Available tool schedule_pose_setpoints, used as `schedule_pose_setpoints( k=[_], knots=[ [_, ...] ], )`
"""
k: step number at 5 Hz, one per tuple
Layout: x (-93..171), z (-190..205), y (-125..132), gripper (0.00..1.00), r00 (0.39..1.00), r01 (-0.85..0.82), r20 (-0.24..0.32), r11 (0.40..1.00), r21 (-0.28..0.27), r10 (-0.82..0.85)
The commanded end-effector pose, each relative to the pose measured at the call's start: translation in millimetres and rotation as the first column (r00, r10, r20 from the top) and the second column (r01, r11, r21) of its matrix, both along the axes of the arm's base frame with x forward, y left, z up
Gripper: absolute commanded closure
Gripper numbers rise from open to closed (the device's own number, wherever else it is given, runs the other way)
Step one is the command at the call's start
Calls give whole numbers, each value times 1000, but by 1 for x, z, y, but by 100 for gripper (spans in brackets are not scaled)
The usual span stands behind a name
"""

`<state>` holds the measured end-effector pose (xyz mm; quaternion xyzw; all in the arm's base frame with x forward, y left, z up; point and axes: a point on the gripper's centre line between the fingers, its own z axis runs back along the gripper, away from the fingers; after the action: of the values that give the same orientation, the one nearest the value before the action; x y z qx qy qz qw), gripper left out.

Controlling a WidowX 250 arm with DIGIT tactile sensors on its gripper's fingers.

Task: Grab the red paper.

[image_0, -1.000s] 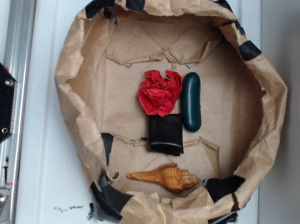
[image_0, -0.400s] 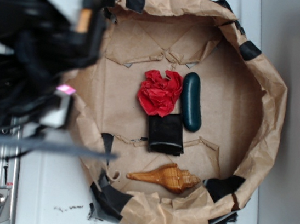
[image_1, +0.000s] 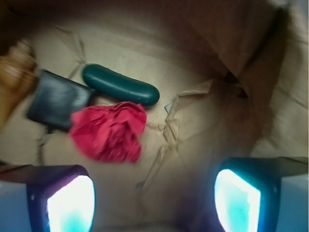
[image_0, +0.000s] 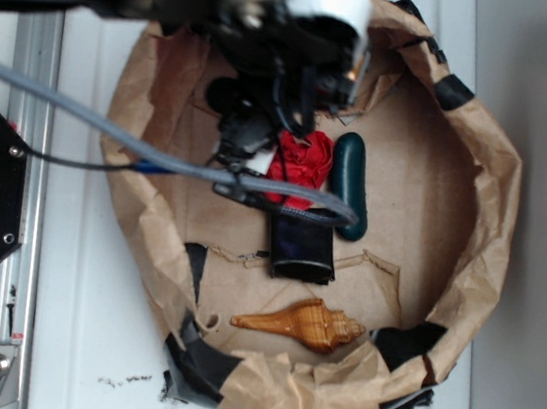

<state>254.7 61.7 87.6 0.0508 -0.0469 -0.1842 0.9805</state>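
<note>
The crumpled bright red paper wad lies on the floor of the brown paper-lined basin, touching the dark green oblong case and a black flat square object. An orange spiral seashell sits nearer the rim. The black gripper hangs above with fingers spread wide, empty. A grey cable crosses the exterior view.
</note>
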Motion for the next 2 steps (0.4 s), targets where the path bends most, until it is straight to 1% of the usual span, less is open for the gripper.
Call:
schedule_pose_setpoints(
  k=[1,2],
  knots=[
    [6,-77,-42,0,969,183,-144,976,-115,-199],
    [13,-76,-64,0,964,212,-114,953,-216,-240]
  ],
)
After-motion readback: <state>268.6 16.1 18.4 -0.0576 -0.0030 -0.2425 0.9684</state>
